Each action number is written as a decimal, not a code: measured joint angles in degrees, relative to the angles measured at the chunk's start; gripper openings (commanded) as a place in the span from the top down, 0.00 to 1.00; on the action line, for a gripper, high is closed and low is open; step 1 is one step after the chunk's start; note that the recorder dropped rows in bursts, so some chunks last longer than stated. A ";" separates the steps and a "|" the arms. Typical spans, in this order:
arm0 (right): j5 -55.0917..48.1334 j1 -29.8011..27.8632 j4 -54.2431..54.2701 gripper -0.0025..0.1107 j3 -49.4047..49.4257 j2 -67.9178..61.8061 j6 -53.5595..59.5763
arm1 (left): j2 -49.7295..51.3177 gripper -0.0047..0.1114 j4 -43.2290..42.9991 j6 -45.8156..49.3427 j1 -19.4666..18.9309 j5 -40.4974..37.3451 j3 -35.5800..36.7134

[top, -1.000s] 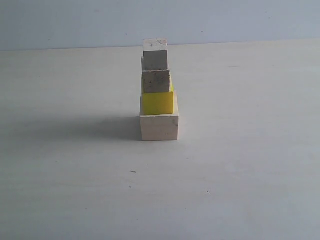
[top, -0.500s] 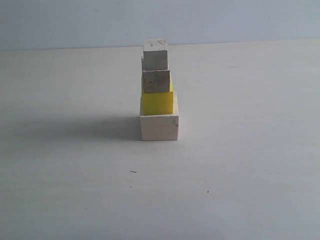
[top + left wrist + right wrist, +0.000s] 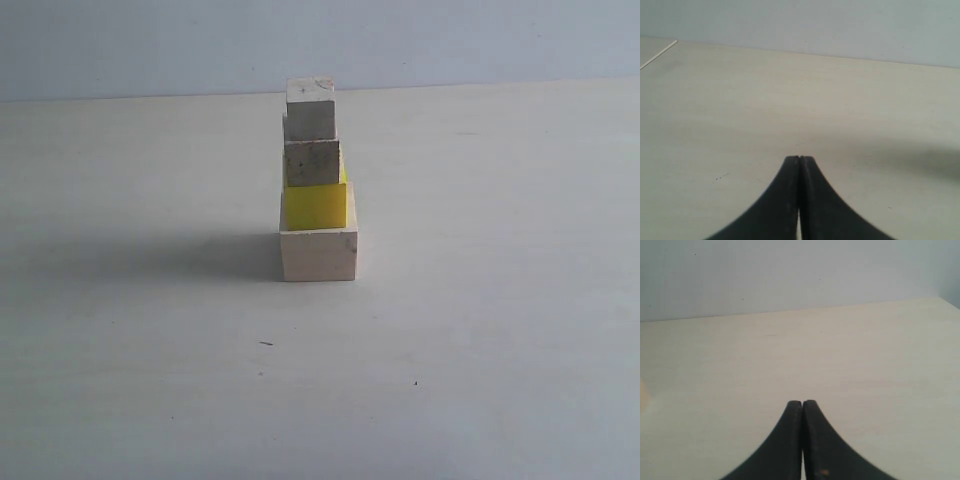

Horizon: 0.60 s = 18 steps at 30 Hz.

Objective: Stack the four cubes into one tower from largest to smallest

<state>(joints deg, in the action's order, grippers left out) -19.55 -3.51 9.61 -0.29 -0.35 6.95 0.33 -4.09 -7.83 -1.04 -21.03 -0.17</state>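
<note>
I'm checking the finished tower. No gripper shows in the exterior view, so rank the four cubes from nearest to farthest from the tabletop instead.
1. large wood cube: bottom, resting on the table.
2. yellow cube: second level.
3. speckled medium cube: third level.
4. small wood cube: top.

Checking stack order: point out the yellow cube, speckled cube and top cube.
yellow cube (image 3: 316, 207), exterior view, front face.
speckled cube (image 3: 313, 165), exterior view, front face.
top cube (image 3: 311, 120), exterior view, front face.
</note>
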 measured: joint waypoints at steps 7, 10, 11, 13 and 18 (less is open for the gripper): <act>-0.13 0.00 -0.10 0.98 0.00 0.00 0.10 | 0.00 0.96 0.00 0.00 0.00 0.00 0.00; -0.13 0.00 -0.10 0.98 0.00 0.00 0.10 | 0.00 0.96 0.00 0.00 0.00 0.00 0.00; -0.13 0.00 -0.10 0.98 0.00 0.00 0.10 | 0.00 0.96 0.00 0.00 0.00 0.00 0.00; -0.13 0.00 0.17 0.98 0.00 0.00 0.10 | 0.00 0.96 0.00 0.00 0.00 0.00 0.00; -0.13 0.00 -3.13 0.98 0.00 0.00 -2.98 | 0.00 0.96 0.00 0.00 0.00 0.00 0.00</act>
<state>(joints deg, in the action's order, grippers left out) -19.68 -3.51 6.48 -0.29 -0.35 3.98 0.33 -4.09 -7.83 -1.04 -21.03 -0.17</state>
